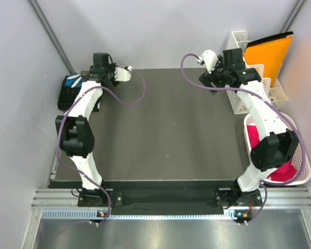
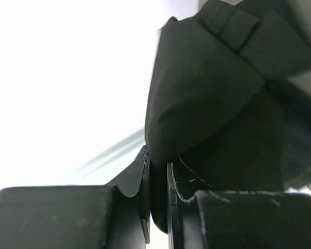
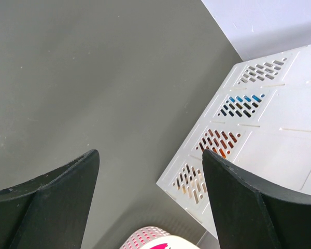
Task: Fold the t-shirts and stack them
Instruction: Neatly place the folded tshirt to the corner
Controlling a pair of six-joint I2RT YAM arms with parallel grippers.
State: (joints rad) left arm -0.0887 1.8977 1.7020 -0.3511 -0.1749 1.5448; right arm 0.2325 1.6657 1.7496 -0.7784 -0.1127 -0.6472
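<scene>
Slippage is the risk: the left claw is nearly closed, pinching only a thin fold of the black t-shirt at the far-left corner of the worktop, so lifting could shed it. Meanwhile the right claw gapes wide and empty near the far-right edge.

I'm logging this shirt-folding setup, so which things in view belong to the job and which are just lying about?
Job:
black t-shirt, pinched in the left gripper
right gripper, open above the table

Lying about:
white slotted rack
orange folder
white basket
magenta cloth inside the basket
</scene>
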